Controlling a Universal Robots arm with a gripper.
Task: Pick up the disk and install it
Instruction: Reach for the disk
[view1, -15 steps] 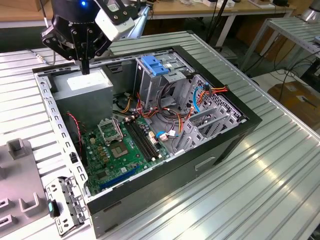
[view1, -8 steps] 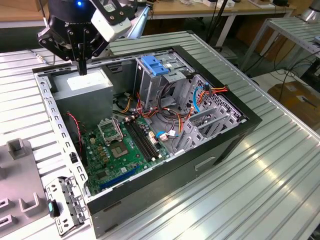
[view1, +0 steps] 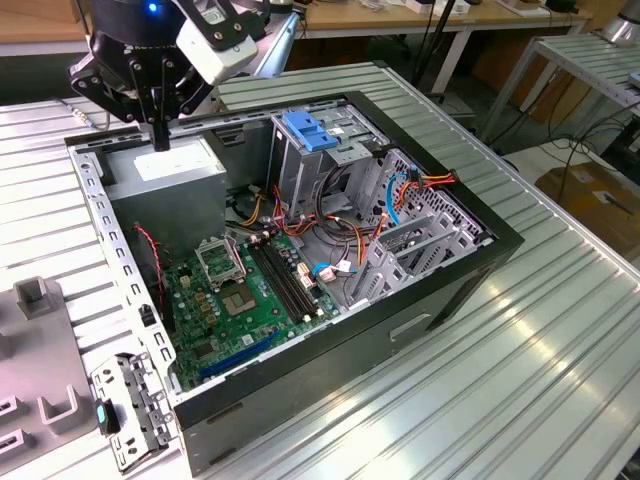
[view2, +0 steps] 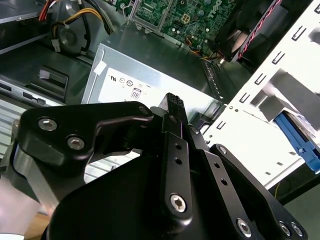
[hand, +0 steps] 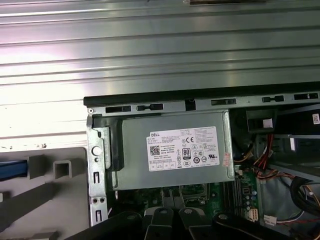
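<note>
Disk (hand: 9, 170): just a blue strip in the first wrist view, judged to be one side rail. Lying in a grey fixture (hand: 60, 172) on the table (view1: 520, 380), outside the open computer case (view1: 440, 290). Label and metal body not seen. Strip runs roughly along the table's ribs, so long axis judged the same way. Not certain on so little.

Likely the same blue edge in the second wrist view (view2: 300, 140), just past the case's perforated side wall (view1: 110, 250).

Gripper (view1: 161, 140): hovering over the power supply (view1: 165, 175) in a far corner of the case, apart from it. Jaws read as brought together, nothing between them.

Relation that matters: disk lies toward the exterior view's left of the gripper, across the side wall, lower, down at table level. One arm, so no question of which is nearer.

Edges and room: side wall's top rail stands between gripper and fixture. Fixture's raised grey posts stand close beside the blue strip. Air above the table on that side looks open. Drive cage (view1: 335, 160) with its blue handle (view1: 305, 132) lies the opposite way, toward the exterior view's right, cables crowding near its foot.
</note>
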